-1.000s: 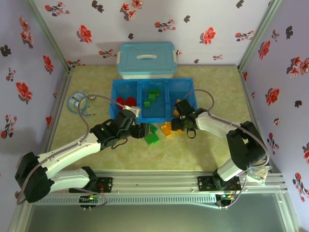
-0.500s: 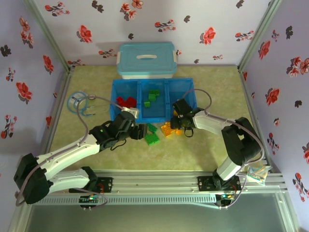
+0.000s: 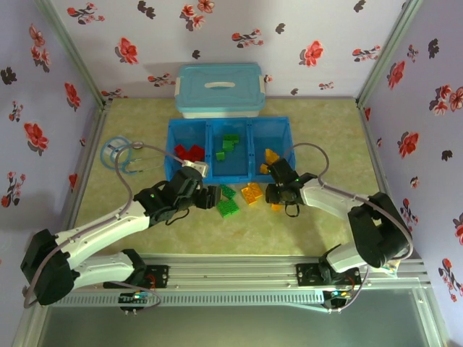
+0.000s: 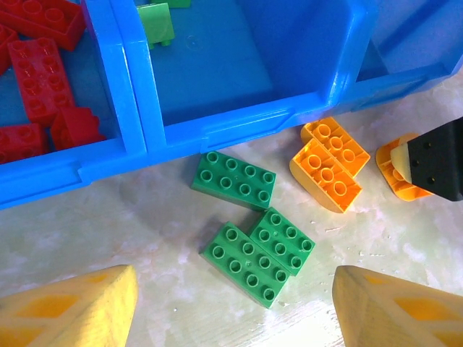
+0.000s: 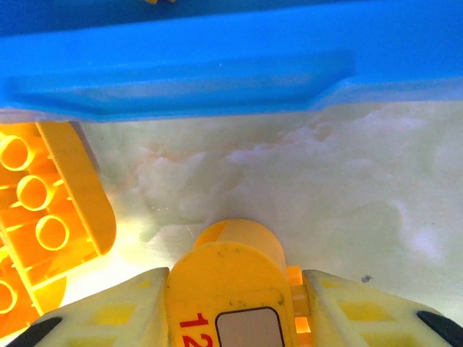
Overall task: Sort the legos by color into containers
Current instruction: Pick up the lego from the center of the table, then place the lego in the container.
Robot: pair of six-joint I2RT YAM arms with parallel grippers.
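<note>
While the left gripper [image 4: 233, 309] hangs wide open over three studded green bricks [image 4: 244, 262] on the table [image 4: 130, 238] just before the blue tray [image 4: 217, 131], the right gripper [image 5: 235, 293] pinches a rounded orange brick [image 5: 239, 246] printed with a red "12". Red bricks [image 4: 42, 71] lie in the tray's left compartment.

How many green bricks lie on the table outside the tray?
3: one green brick by the blue tray, two touching green bricks nearer the camera. Arms may hide others.
</note>
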